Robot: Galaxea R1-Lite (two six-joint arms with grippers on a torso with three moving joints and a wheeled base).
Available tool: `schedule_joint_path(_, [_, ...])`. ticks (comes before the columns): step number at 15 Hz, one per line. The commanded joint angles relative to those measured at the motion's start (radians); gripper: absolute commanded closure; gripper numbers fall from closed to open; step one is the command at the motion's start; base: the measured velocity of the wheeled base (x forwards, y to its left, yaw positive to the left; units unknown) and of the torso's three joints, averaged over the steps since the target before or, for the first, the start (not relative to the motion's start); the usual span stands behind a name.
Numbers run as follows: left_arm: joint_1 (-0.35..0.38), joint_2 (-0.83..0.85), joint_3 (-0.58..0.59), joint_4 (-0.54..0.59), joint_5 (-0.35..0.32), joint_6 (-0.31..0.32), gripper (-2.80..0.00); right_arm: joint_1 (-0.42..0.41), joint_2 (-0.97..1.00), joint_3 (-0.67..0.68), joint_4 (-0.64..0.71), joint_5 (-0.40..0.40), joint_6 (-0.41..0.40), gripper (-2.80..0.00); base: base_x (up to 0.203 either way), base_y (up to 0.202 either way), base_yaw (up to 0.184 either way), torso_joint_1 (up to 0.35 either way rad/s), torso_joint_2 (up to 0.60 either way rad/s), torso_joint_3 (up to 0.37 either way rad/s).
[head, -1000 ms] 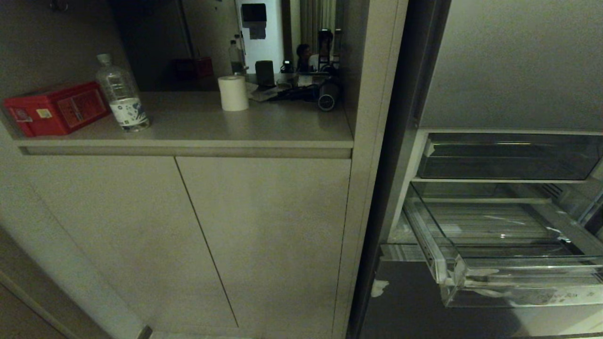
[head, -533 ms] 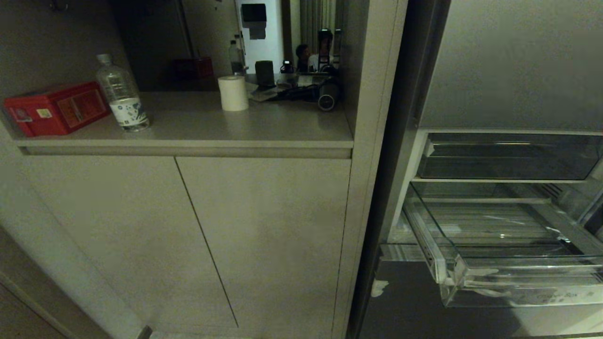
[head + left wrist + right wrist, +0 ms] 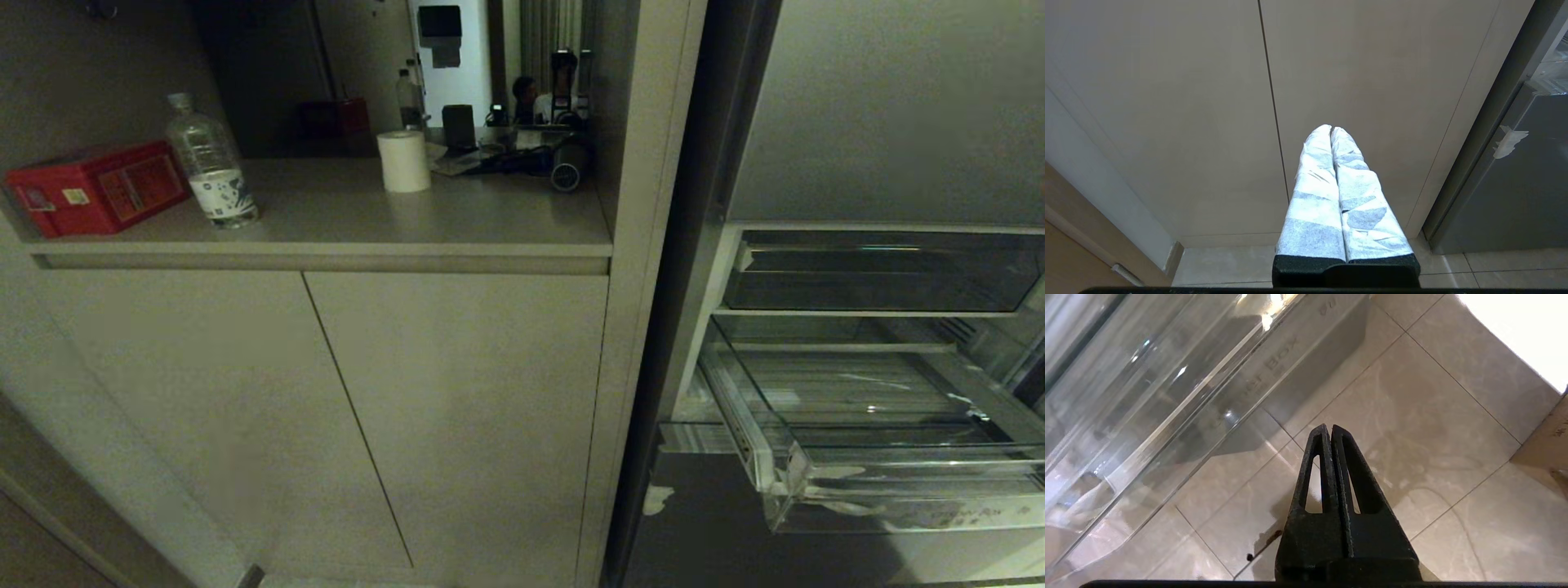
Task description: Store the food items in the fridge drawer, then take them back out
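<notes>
The fridge drawer (image 3: 890, 457) is pulled out of the open fridge and nothing lies on its ribbed floor; no food shows in any view. The right end effector (image 3: 1330, 430) has its two black fingers pressed together, holding nothing, and it hangs over the tiled floor (image 3: 1433, 428) just beside the clear drawer front. The left end effector (image 3: 1331, 130), wrapped in white, is pinched closed and empty too, pointing at the cupboard doors (image 3: 1208, 102).

The fridge drawer (image 3: 890, 498), a wide shallow clear plastic bin with ribbed floor, taped front corner and faint front lettering, stands pulled out, its front wall just beside the right pincer (image 3: 1329, 430).
</notes>
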Motion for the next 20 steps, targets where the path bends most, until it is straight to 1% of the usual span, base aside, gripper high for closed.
schedule_joint_path(1, [0.000,0.000,0.000,0.000,0.000,0.000,0.00,0.005,0.057,-0.033,-0.002,0.024,-0.003,0.00,0.000,0.000,0.000,0.000,0.00,0.000])
schedule_joint_path(3, [0.000,0.001,0.000,-0.001,0.000,0.000,0.00,0.038,0.112,-0.085,-0.001,0.064,-0.005,0.00,0.000,0.000,0.000,0.000,0.00,0.000])
schedule_joint_path(5, [0.000,0.001,0.000,-0.001,0.000,0.000,0.00,0.074,0.179,-0.145,-0.005,0.074,-0.006,0.00,0.000,0.000,0.000,0.000,0.00,0.000])
schedule_joint_path(10, [0.000,0.001,0.000,0.000,0.000,0.000,0.00,0.089,0.391,-0.324,-0.007,0.081,-0.004,0.00,0.000,0.000,0.000,0.000,0.00,0.000])
schedule_joint_path(11, [0.000,0.001,0.000,0.000,0.000,0.000,0.00,0.093,0.424,-0.349,-0.008,0.112,-0.023,0.00,0.000,0.000,0.000,0.000,0.00,0.000])
schedule_joint_path(12, [0.000,0.001,0.000,0.000,0.000,0.000,0.00,0.096,0.452,-0.378,-0.008,0.179,-0.062,0.00,0.000,0.000,0.000,0.000,0.00,0.000])
schedule_joint_path(13, [0.000,0.001,0.000,0.000,0.000,0.000,0.00,0.100,0.480,-0.403,-0.008,0.215,-0.079,0.00,0.000,0.000,0.000,0.000,0.00,0.000])
schedule_joint_path(16, [0.000,0.000,0.000,0.000,0.000,0.000,0.00,0.153,0.575,-0.492,-0.017,0.244,-0.078,0.00,0.000,0.000,0.000,0.000,0.00,0.000])
schedule_joint_path(17, [0.000,0.001,0.000,0.000,0.000,0.000,0.00,0.165,0.610,-0.506,-0.056,0.258,-0.070,0.00,0.000,0.000,0.000,0.000,0.00,0.000])
schedule_joint_path(20, [0.000,0.000,0.000,0.000,0.000,0.000,0.00,0.200,0.724,-0.518,-0.256,0.284,-0.038,0.00,0.000,0.000,0.000,0.000,0.00,0.000])
